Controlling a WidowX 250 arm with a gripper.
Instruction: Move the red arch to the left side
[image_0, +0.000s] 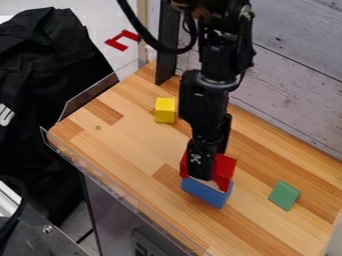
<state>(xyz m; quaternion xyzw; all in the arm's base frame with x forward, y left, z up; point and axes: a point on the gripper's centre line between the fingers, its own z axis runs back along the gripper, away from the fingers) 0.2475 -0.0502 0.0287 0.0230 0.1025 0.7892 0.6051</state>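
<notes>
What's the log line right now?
tool: at red arch; grip: unclear; blue block: by arch; yellow block: farther back; green block: view's right; arch: not at left

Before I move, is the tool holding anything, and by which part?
Cannot be told: the tool covers the middle of the arch, hiding any grip there.

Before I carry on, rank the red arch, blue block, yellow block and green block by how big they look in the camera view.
1. Red arch, by overall outline; the tool hides part of it.
2. Blue block.
3. Yellow block and green block: too alike to rank.
</notes>
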